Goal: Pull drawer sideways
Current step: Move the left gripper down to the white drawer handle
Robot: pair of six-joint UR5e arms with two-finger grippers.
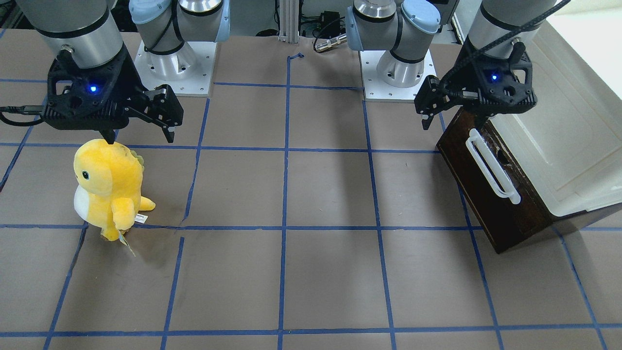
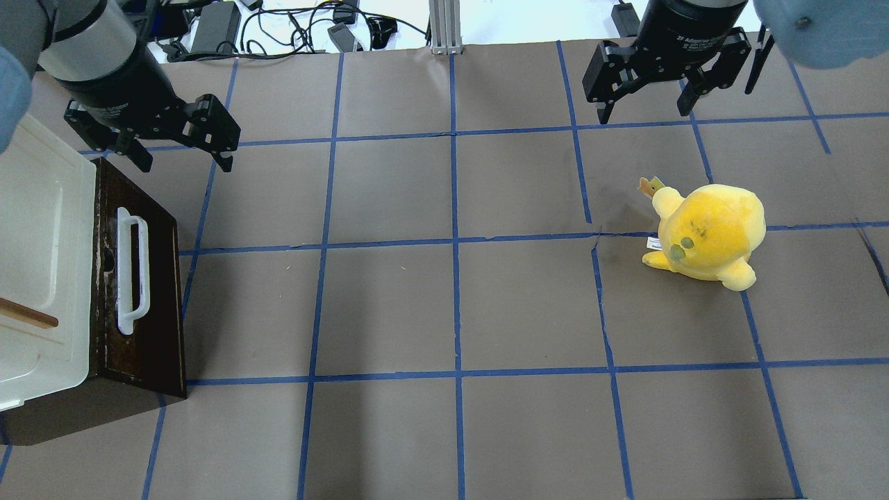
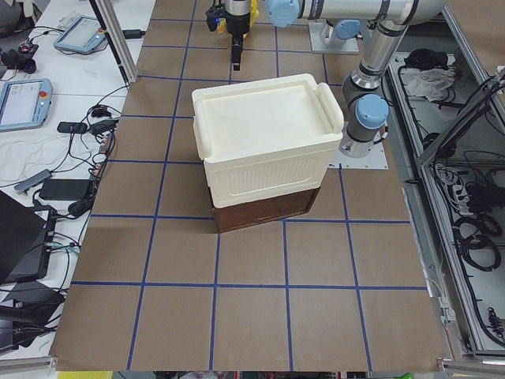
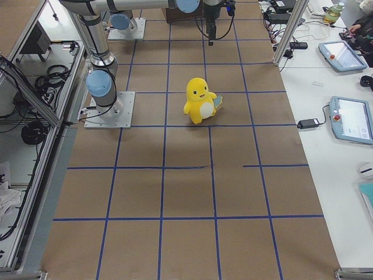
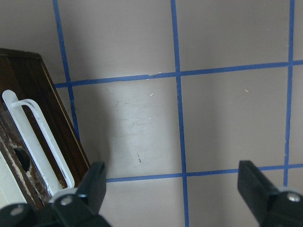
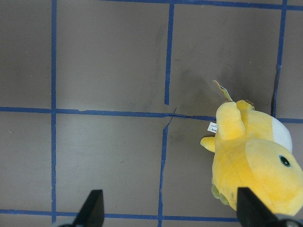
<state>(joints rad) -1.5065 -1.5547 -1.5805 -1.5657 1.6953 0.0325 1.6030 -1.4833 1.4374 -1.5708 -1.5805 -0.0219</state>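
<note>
The drawer (image 2: 156, 292) has a dark brown front and a long white bar handle (image 2: 132, 272). It sits at the table's left end, against the cream-white cabinet (image 2: 38, 229), and no inner tray shows. It also shows in the front view (image 1: 491, 204) and the left wrist view (image 5: 26, 80). My left gripper (image 2: 184, 161) is open and empty, hovering just past the far end of the drawer front. In the left wrist view the handle (image 5: 40, 135) lies left of the gripper (image 5: 173, 189). My right gripper (image 2: 644, 114) is open and empty, far off on the right side.
A yellow plush toy (image 2: 708, 232) stands on the right half of the table, just in front of my right gripper (image 1: 140, 136), and also shows in the right wrist view (image 6: 255, 161). A thin brown stick (image 2: 28, 316) crosses over the cabinet. Blue tape lines grid the brown table.
</note>
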